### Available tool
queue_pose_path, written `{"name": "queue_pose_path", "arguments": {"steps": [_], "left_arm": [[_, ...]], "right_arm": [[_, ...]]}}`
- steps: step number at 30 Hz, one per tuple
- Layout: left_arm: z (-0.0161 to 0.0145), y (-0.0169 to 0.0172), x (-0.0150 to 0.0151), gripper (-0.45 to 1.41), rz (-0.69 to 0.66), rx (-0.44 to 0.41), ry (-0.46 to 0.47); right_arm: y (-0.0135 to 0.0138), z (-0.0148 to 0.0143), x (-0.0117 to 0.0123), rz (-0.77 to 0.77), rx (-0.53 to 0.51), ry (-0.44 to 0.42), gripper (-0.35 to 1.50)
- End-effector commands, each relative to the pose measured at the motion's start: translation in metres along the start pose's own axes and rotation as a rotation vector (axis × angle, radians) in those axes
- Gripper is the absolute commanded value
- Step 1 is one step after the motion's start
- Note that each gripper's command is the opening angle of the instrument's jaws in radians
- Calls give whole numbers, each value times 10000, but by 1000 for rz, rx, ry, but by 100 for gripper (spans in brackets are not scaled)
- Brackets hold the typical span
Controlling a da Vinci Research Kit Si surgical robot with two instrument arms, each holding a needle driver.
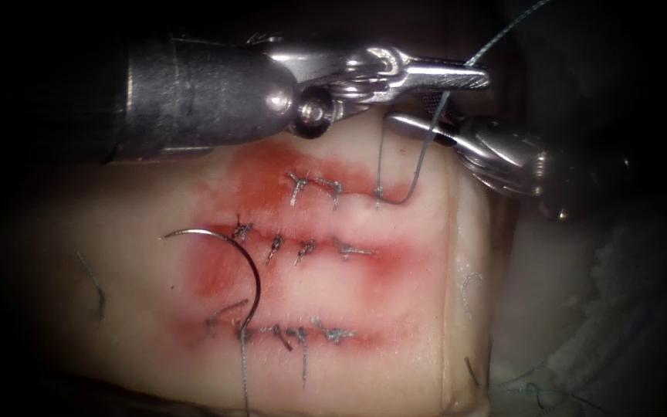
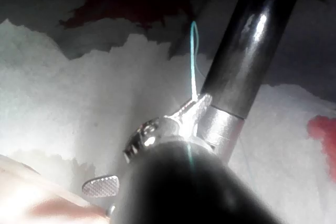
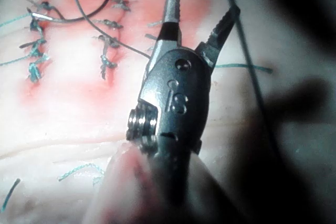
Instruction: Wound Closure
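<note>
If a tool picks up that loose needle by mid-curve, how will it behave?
The needle lies free on the tissue, left of the stitched cuts, held by neither tool. Thin polished metal: probably stiff but slippery, apt to swivel in the jaws. Its trailing thread looks limp and should add slight drag. Left tool holds thread; right tool stands open.

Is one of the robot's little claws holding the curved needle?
No, the needle lies on the tissue, away from the left tool and the right tool.
</note>
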Motion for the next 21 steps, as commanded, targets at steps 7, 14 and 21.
{"name": "queue_pose_path", "arguments": {"steps": [7, 14, 21], "left_arm": [[-5, 46, 2, -45, 35, -24, -6], [-29, 101, 17, -45, 75, -81, -25], [-57, 158, 52, -45, 130, -221, -25]], "right_arm": [[34, 21, 39, -19, -245, 47, 83], [37, 26, 47, 84, -464, -52, 76], [37, 24, 46, 212, -498, -120, 71]]}}
